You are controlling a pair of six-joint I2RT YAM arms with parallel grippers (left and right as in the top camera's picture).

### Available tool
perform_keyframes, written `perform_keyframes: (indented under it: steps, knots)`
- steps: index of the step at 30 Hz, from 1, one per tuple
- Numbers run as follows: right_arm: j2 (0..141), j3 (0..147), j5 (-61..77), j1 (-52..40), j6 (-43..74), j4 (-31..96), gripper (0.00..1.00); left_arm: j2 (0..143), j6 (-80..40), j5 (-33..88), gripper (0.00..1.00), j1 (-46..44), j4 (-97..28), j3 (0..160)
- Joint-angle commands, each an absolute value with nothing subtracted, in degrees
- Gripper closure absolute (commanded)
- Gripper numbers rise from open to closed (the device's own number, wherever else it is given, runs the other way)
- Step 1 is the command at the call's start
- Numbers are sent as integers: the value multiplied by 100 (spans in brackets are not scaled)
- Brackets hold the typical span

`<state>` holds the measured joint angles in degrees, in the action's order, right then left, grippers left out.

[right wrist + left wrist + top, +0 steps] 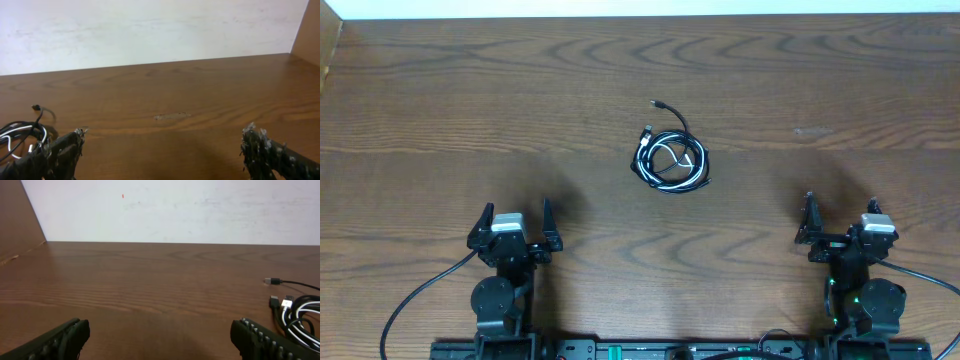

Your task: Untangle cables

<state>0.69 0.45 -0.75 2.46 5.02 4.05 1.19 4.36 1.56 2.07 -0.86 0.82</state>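
Note:
The cables [670, 160] lie in one small tangled coil, black cords and a white one, on the wooden table [440, 100] near its middle, with a plug end [657, 103] sticking out toward the far side. The coil shows at the right edge of the left wrist view [300, 315] and the left edge of the right wrist view [22, 135]. My left gripper [515, 215] is open and empty at the near left. My right gripper [840, 210] is open and empty at the near right. Both are well apart from the coil.
A pale scuff mark [812, 131] sits on the table right of the coil; it also shows in the right wrist view [172, 116]. A white wall [175, 210] bounds the far edge. Thick black arm wires [415, 300] trail by the arm bases.

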Motion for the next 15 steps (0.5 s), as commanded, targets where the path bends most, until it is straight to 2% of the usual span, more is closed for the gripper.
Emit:
perform_keyframes:
  steps: [1,15]
  knots:
    - [49,32,-45,263,530,429,1,134,469,80,5,180,-252,23]
    - [49,32,-45,263,530,429,1,134,469,80,5,178,-403,23]
